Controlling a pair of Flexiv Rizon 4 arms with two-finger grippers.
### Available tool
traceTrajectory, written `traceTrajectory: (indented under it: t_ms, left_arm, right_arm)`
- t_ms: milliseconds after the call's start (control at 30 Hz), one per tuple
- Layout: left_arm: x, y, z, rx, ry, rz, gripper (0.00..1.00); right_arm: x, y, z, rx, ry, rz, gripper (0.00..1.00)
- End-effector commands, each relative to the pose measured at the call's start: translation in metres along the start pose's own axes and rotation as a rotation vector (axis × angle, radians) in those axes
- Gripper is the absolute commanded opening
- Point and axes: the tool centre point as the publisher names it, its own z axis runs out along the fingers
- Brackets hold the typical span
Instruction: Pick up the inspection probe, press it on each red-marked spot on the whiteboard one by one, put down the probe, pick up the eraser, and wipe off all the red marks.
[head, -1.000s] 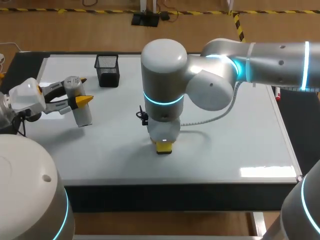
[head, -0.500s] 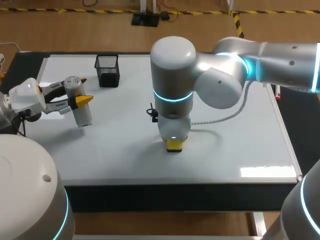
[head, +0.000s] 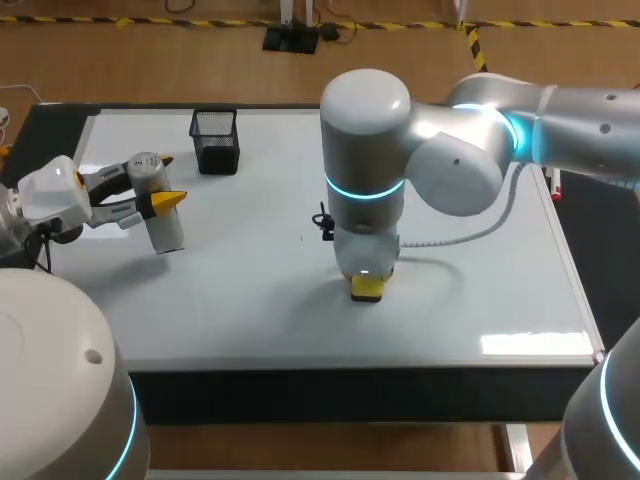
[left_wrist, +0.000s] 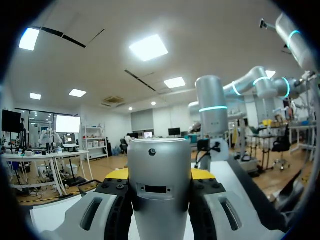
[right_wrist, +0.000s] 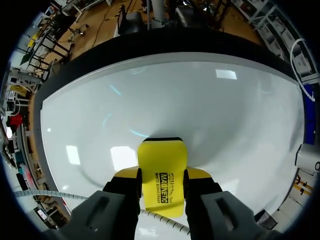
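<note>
The inspection probe, a silver cylinder, hangs over the left part of the whiteboard with my left gripper shut on it. In the left wrist view the probe fills the space between the yellow tips of the left gripper. Near the board's middle front, my right gripper points straight down, shut on the yellow eraser, which rests on the board. The right wrist view shows the eraser clamped in the right gripper against the whiteboard. I see no red marks on the visible surface.
A black mesh cup stands at the board's back left. The board's dark frame runs along the front edge. My right arm's thick links hang over the board's middle and back right.
My right arm has slid the eraser to the right along the board. The left arm and the probe have not moved.
</note>
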Motion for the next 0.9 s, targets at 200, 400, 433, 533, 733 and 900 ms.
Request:
traceTrajectory:
  t_ms: [200,400,433,533,733,900]
  left_arm:
    - [0.001,-0.002,0.000,-0.002,-0.002,0.001,0.00]
    - [0.001,-0.002,0.000,-0.002,-0.002,0.001,0.00]
    - [0.001,-0.002,0.000,-0.002,-0.002,0.001,0.00]
    - [0.001,-0.002,0.000,-0.002,-0.002,0.001,0.00]
    - [0.001,-0.002,0.000,-0.002,-0.002,0.001,0.00]
    - [0.001,-0.002,0.000,-0.002,-0.002,0.001,0.00]
  right_arm:
    - [0.014,-0.006,-0.001,0.005,-0.009,0.001,0.00]
    - [0.019,-0.017,-0.024,-0.022,-0.025,-0.045,0.00]
    - [0.020,-0.020,-0.028,-0.026,-0.036,-0.052,0.00]
    - [0.024,-0.030,-0.039,-0.010,-0.045,-0.051,0.00]
    - [0.030,-0.046,-0.053,0.021,-0.036,-0.040,0.00]
    - [0.031,-0.049,-0.056,0.027,-0.038,-0.031,0.00]
